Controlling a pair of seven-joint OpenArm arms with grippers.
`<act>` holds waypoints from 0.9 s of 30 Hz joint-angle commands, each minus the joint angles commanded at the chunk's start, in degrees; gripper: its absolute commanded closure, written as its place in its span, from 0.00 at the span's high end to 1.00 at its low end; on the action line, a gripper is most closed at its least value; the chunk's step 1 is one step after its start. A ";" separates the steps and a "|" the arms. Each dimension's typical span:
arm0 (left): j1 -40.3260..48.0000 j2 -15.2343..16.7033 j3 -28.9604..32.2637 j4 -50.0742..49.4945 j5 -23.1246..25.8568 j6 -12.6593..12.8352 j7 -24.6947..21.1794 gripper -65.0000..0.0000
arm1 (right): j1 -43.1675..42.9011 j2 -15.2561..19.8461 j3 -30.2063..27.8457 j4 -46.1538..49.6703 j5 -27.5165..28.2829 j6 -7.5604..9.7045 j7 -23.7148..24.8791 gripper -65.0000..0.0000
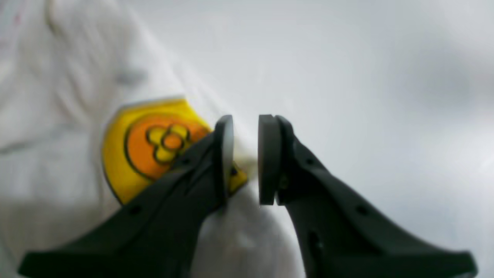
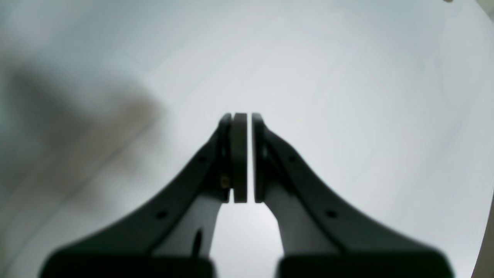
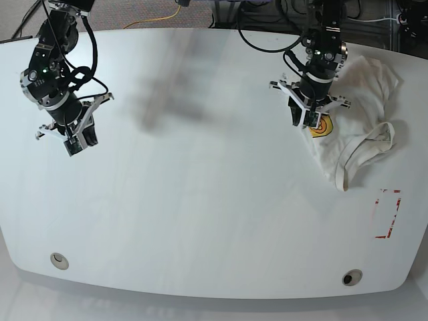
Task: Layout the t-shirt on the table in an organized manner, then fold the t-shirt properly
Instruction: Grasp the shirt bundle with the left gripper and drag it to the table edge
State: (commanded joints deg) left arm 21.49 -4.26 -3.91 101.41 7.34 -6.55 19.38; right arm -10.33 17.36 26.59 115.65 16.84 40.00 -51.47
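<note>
— Where's the shirt (image 3: 361, 114)?

— Crumpled at the bench's (image 3: 200, 221) far corner, on the base view's right. Its yellow-orange graphic (image 1: 150, 146) shows near the edge of the cloth.

— And the left gripper (image 1: 246, 158)?

— Right above that graphic, jaws parted by a small gap, nothing between them.

— The right gripper (image 2: 249, 158)?

— Well apart, over bare bench on the other side. Jaws nearly shut, a thin slit between the pads, holding nothing.

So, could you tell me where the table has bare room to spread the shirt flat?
The wide middle of the table is bare, from the right gripper across to the left gripper. The far right is crowded: the t-shirt lies bunched above the red-outlined mark.
</note>
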 joint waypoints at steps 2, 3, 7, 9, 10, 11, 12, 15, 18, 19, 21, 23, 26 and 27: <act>0.44 -0.62 -2.20 -0.09 0.00 0.00 0.00 0.15 | 0.00 0.00 0.00 0.00 0.00 0.00 0.00 0.02; 0.53 -0.97 -3.43 -0.09 0.00 -0.09 0.00 0.15 | 0.00 0.00 0.00 0.00 0.00 0.00 0.00 0.02; 1.67 -2.73 -7.91 -0.09 0.00 -0.53 0.00 0.15 | 0.00 -0.09 0.00 0.00 0.00 0.00 0.00 0.02; 2.11 -3.78 -10.02 -0.09 -0.09 -1.49 0.00 0.15 | 0.00 -0.09 0.00 0.00 0.00 0.00 0.00 0.02; 2.20 -4.31 -11.25 -0.09 -0.09 -2.29 0.00 0.15 | 0.00 -0.09 0.00 0.00 0.00 0.00 0.00 0.02; 2.20 -4.66 -12.48 -0.09 -0.09 -2.99 0.00 0.15 | 0.00 -0.09 0.00 0.00 0.00 0.00 0.00 0.02; 2.20 -4.92 -13.71 -0.09 -0.09 -3.78 0.00 0.15 | 0.00 -0.09 0.00 0.00 0.09 0.00 0.00 0.02; 2.20 -5.54 -18.46 -0.09 -0.09 -6.59 0.00 0.15 | 0.00 -0.09 0.00 0.00 0.09 0.00 0.00 0.02; 2.20 -5.54 -21.71 0.00 -0.09 -9.41 0.00 0.15 | 0.00 -0.09 0.00 0.00 0.09 0.00 0.00 0.02; 2.20 -5.54 -21.89 0.18 -0.09 -9.85 0.00 0.15 | 0.00 -0.09 0.00 0.00 0.09 0.00 0.00 0.02; 2.20 -5.54 -21.98 0.70 -0.09 -10.73 0.00 0.15 | 0.00 -0.09 0.00 0.00 0.09 0.00 0.00 0.02; 2.20 -5.36 -21.89 2.37 -0.09 -10.99 0.00 0.15 | 0.00 -0.35 0.00 0.00 0.09 0.00 0.00 0.02; 2.02 -4.84 -20.75 4.57 -0.09 -10.99 0.00 0.15 | 0.00 -1.23 0.00 0.00 0.09 0.00 0.00 0.02; 1.85 -4.40 -19.25 4.92 -0.09 -10.99 0.00 0.15 | 0.00 -1.32 0.00 0.00 0.09 0.00 0.00 0.02</act>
State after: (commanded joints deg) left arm 23.34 -8.66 -23.16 106.33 7.25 -17.54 19.38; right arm -10.33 16.04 26.59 115.65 16.92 40.00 -51.47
